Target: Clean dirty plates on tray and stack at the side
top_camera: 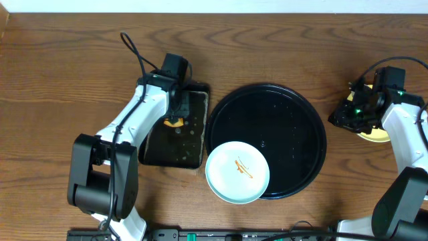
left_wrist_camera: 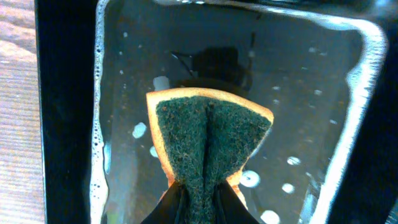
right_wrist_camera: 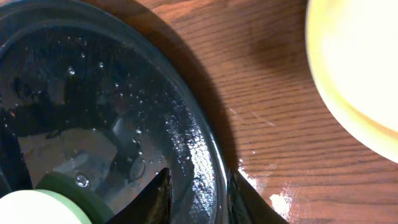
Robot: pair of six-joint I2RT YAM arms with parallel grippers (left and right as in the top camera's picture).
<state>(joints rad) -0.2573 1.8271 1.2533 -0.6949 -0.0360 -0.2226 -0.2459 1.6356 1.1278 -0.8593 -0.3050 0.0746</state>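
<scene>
left gripper (left_wrist_camera: 205, 200) squeezes a soft green-and-orange sponge (left_wrist_camera: 208, 134). right gripper (right_wrist_camera: 196, 194) is open and empty, beside a pale yellow round plate (right_wrist_camera: 354, 68). right of the left gripper, a dirty mint round plate (top_camera: 224, 182) sits over the shiny black round tray (top_camera: 297, 130) rim. it looks light, hard, probably slippery. hold its edge.

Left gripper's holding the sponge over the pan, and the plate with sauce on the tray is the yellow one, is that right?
Not quite: the overhead view shows the plate with sauce on the tray is the mint-blue plate; the yellow plate lies off the tray. The left gripper does hold the sponge over the pan.
</scene>
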